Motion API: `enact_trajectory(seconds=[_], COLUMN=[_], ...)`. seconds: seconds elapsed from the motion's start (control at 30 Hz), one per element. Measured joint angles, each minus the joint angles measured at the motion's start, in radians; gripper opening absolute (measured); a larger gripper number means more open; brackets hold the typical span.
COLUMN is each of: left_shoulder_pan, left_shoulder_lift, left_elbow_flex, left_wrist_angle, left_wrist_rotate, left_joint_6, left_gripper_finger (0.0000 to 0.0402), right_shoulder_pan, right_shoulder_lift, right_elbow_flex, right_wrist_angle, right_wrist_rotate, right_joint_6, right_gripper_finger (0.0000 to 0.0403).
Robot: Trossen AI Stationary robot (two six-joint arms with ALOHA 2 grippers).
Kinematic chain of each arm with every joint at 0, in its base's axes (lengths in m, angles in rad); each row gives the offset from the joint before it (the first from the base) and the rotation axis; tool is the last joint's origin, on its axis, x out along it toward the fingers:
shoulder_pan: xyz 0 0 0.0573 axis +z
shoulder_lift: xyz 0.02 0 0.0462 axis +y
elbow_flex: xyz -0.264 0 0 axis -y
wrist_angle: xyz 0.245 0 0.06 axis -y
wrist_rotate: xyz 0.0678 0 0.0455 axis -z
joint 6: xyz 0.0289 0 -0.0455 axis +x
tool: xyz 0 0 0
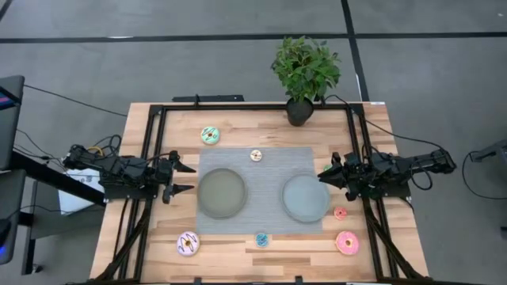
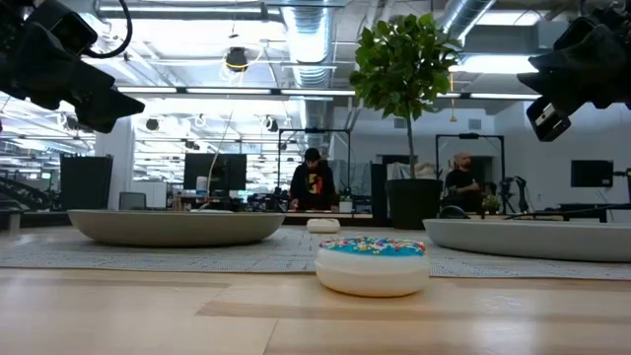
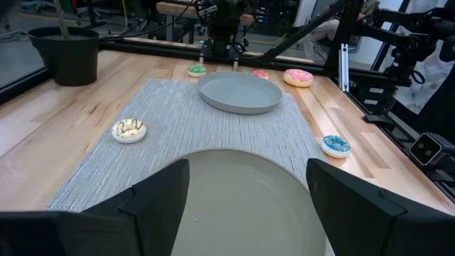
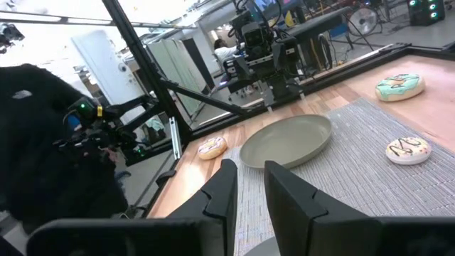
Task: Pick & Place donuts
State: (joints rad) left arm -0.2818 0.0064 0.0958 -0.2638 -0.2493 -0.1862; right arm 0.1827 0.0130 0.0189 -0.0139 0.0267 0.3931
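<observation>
Six donuts show on the table in the high view: green-iced near the far edge, a tiny white one on the grey mat, purple-white, tiny blue, tiny red and pink near the near edge. A tiny green one lies by the right gripper. My left gripper hovers open at the left plate's left rim. My right gripper hovers at the right plate's far-right rim, its fingers a narrow gap apart. Neither holds anything.
The two round grey plates lie on a grey woven mat in the table's middle. A potted plant stands at the far edge. Black frame rails run along both sides. People sit in the room beyond.
</observation>
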Motion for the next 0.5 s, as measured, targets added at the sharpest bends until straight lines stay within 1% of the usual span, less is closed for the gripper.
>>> enact_trajectory(seconds=[0.5], left_shoulder_pan=[0.0], left_shoulder_lift=[0.0], left_elbow_flex=[0.0], left_wrist_angle=[0.001], left_wrist_rotate=[0.0], left_joint_6=[0.003], left_gripper_finger=[0.0277], right_shoulder_pan=[-0.002], right_shoulder_lift=[0.0], right_elbow_flex=[0.0], right_wrist_angle=[0.0], right_wrist_rotate=[0.005], right_joint_6=[0.0], right_gripper_finger=[0.0063])
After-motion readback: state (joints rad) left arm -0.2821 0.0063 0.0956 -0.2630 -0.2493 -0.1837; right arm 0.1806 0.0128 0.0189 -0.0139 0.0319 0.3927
